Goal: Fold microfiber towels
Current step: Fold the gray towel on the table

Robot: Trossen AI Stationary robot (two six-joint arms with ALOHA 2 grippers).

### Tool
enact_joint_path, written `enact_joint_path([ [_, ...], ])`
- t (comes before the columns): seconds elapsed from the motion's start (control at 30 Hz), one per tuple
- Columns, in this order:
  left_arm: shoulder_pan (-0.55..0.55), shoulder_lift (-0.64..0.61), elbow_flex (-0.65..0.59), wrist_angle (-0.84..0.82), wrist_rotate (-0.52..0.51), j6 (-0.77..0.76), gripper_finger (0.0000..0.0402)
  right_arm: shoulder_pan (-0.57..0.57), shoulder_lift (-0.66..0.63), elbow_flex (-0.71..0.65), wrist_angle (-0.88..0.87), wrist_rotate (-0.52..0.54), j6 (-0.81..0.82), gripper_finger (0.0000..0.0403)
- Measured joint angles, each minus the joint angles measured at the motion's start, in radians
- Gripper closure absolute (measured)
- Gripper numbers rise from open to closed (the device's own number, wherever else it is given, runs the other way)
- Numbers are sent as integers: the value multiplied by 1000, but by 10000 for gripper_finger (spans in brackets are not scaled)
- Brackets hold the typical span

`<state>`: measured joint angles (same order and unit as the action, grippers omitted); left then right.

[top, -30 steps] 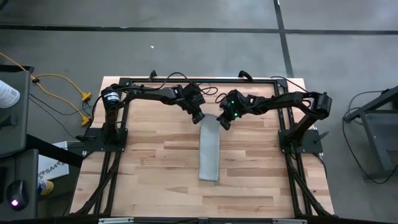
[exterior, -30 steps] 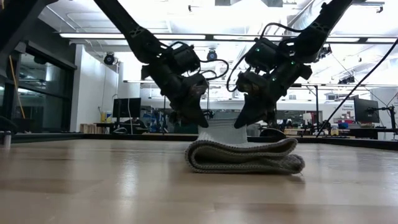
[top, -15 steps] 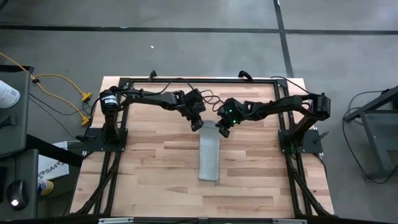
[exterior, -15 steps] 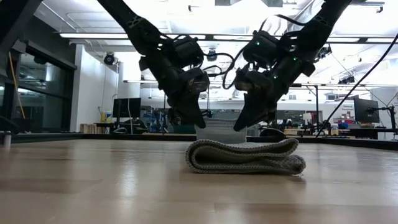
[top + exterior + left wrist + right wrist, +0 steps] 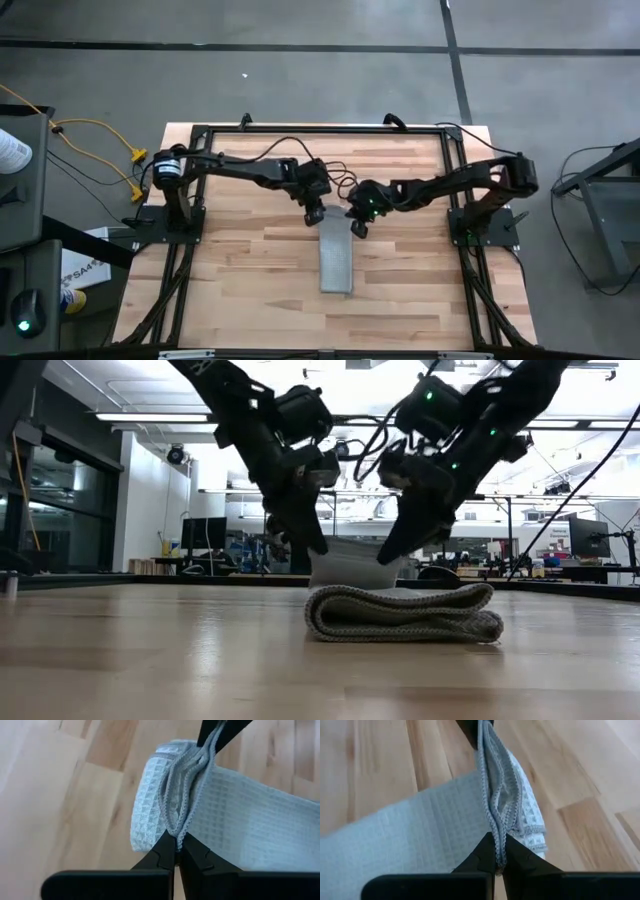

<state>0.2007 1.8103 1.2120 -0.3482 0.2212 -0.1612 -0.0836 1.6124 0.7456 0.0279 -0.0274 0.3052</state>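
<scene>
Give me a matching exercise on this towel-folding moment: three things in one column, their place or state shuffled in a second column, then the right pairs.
Things:
1. left gripper
2. right gripper
3. microfiber towel

Places or states:
A. long narrow folded strip on the wooden table, far end lifted
B. shut on the towel's far end at its right corner
C. shut on the towel's far end at its left corner

Pairs: 1-C, 2-B, 3-A

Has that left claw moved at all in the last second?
Yes. Seen from above, the left gripper, shut on the towel, has slid away from the table's far edge toward its middle, carrying the towel's end along.
</scene>
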Motion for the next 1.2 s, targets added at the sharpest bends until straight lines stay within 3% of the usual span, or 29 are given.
enact_joint_path([
  [0.33,-102,-13,2,2,-34,-54,400,104,-105,0,-81,85,67,398],
  [1.03,-265,-27,2,-12,-70,-135,401,282,-110,0,-73,121,169,398],
  [1.2,-310,-32,2,-13,-117,-143,401,327,-110,0,-59,153,173,398],
])
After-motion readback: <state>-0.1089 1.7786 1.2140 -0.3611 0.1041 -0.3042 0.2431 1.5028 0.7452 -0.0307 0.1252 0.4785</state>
